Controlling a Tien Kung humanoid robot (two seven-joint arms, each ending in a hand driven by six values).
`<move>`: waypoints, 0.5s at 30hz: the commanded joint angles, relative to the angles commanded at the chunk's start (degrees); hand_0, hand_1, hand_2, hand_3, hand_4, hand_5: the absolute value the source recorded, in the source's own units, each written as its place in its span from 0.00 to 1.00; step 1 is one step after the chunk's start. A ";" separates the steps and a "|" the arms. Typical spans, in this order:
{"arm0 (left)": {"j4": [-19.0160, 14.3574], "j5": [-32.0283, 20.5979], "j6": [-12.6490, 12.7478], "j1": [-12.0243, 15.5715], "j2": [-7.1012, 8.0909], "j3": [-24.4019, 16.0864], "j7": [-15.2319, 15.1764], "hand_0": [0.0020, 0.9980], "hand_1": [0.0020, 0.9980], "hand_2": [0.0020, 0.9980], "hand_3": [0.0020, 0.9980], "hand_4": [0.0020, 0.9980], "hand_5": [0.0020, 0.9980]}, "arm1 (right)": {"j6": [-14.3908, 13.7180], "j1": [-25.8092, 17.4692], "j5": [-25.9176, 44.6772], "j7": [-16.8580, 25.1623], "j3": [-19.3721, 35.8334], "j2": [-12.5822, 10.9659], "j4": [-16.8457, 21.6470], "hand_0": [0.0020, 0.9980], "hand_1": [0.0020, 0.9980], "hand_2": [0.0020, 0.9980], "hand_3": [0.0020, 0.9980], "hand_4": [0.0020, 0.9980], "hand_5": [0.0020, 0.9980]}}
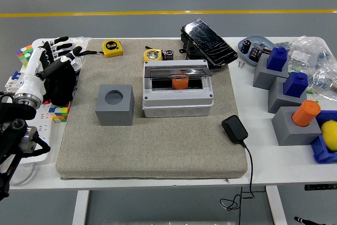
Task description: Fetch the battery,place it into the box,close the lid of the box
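Battery (180,82), orange, sits inside the box (178,89), visible through the window opening in the box top. Box is light grey and rests on the beige mat (151,146), well to the right of the left hand (57,67). Its clear lid (176,69) appears raised along the far edge, not lying flat over the opening.

Left hand is over the tabletop (263,167) at the mat's left edge, fingers spread and holding nothing; black fingers (59,41) point right, toward the mat. Right hand is not in view.

Grey cube (115,104) with a round hole in its top stands on the mat between the left hand and the box, apart from both. Yellow tape measure (112,48) lies beyond the hand, near the mat's far edge. Black adapter (235,128) with its cable lies at the mat's right edge, far from the hand. A colour puzzle cube (59,113) sits on the tabletop just nearer the robot than the hand. Grey blocks carrying blue and orange pieces stand at the tabletop's far right side.
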 joint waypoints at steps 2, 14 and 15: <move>-0.04 0.01 -0.02 0.06 0.00 -0.03 0.02 0.64 0.73 0.72 0.74 1.00 0.40 | 0.01 -0.02 0.08 -0.03 -0.13 -0.02 -0.03 0.67 0.66 0.67 0.55 0.89 0.50; -0.56 0.02 -0.12 0.10 0.35 -0.36 0.12 0.64 0.73 0.72 0.75 1.00 0.41 | 0.10 0.63 0.33 -0.19 -1.11 -0.13 0.02 0.67 0.67 0.67 0.55 0.89 0.50; -0.63 0.04 -0.14 0.27 0.42 -0.52 0.14 0.64 0.73 0.72 0.75 1.00 0.41 | 0.08 0.82 0.13 -0.19 -1.07 -0.24 0.15 0.67 0.67 0.67 0.55 0.89 0.50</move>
